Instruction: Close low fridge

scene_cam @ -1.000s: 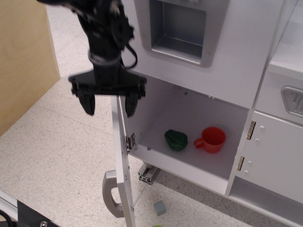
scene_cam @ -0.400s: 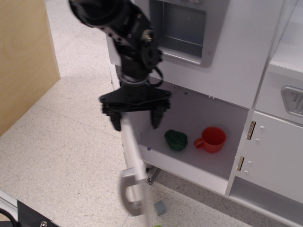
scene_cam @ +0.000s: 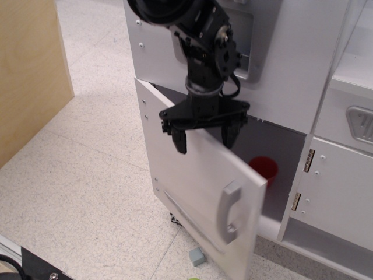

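Note:
The low fridge is the white compartment under the dispenser panel. Its flat white door [scene_cam: 192, 181] stands partly swung shut, at a slant across the opening, with its curved grey handle [scene_cam: 228, 210] near the free edge and a thin grey strip [scene_cam: 189, 219] low down. My black gripper [scene_cam: 206, 139] is open. Its two fingers straddle the door's top edge, one finger [scene_cam: 180, 140] in front of the door. Inside, only part of a red cup [scene_cam: 265, 168] shows through the gap.
A white upper panel with a recessed grey dispenser [scene_cam: 249, 52] sits above. A smaller white cabinet door [scene_cam: 338, 198] with hinges stands to the right. A wooden panel [scene_cam: 29, 70] stands at left. A small grey block [scene_cam: 197, 256] lies on the speckled floor.
The gripper has moved right and the fridge door has swung with it from wide open to partly shut. The green object inside is now hidden behind the door.

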Controlling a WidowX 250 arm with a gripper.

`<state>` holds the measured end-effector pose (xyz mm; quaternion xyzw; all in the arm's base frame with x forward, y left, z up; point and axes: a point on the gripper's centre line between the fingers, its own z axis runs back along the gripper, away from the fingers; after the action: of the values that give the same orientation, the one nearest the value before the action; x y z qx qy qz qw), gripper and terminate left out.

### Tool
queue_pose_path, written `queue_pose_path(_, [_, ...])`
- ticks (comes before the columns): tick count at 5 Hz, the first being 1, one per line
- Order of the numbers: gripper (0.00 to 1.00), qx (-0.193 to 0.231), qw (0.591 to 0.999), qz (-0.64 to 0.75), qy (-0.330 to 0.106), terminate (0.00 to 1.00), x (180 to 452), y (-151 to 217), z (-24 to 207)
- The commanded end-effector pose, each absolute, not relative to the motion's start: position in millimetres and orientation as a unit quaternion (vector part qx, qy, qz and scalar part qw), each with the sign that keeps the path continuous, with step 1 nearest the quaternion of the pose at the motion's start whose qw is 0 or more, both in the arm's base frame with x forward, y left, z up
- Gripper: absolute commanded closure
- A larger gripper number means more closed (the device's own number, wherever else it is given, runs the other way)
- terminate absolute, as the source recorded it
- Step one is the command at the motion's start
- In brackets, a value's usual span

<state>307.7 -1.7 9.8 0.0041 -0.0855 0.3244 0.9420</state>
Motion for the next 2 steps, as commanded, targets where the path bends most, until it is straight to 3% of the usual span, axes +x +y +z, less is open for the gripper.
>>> queue_pose_path(1, [0.0,-0.009,0.938,0.33,-0.101,0.0,321,-11,30])
queue_pose_path(2, [0.0,-0.036,0.94,0.322,-0.107,0.0,319,-19,53])
